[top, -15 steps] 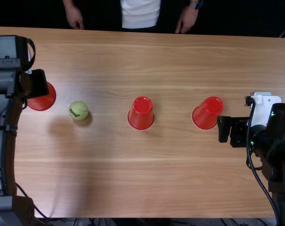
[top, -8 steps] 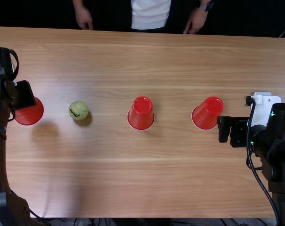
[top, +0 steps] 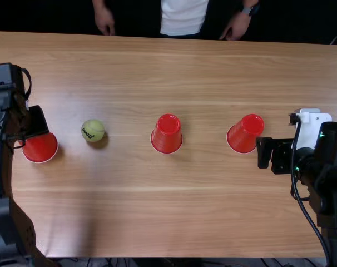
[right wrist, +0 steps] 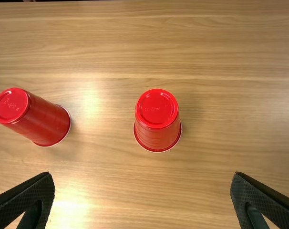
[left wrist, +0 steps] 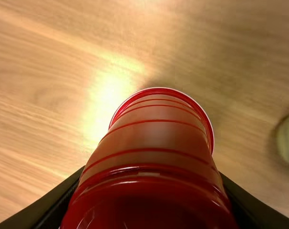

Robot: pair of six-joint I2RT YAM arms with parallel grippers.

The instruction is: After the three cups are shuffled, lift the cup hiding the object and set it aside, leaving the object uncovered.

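The left tool [top: 35, 129] is clamped around an upside-down red cup [top: 40, 148] near the left edge of the tabletop [top: 168, 200]. The yellow ball [top: 93, 130] lies uncovered just to its right. The middle cup [top: 167, 133] and the right cup [top: 245, 133] stand upside down. The right tool [top: 264, 152] is spread wide and empty beside the right cup.

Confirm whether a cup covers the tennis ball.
No, the tennis ball lies uncovered, with a gap between it and the leftmost cup.

Light brown wooden table [top: 213, 211] spans the frame, grain running left to right. Dark background [top: 313, 19] lies along the top edge. Overhead light leaves a glare patch [left wrist: 108, 93] on the wood.
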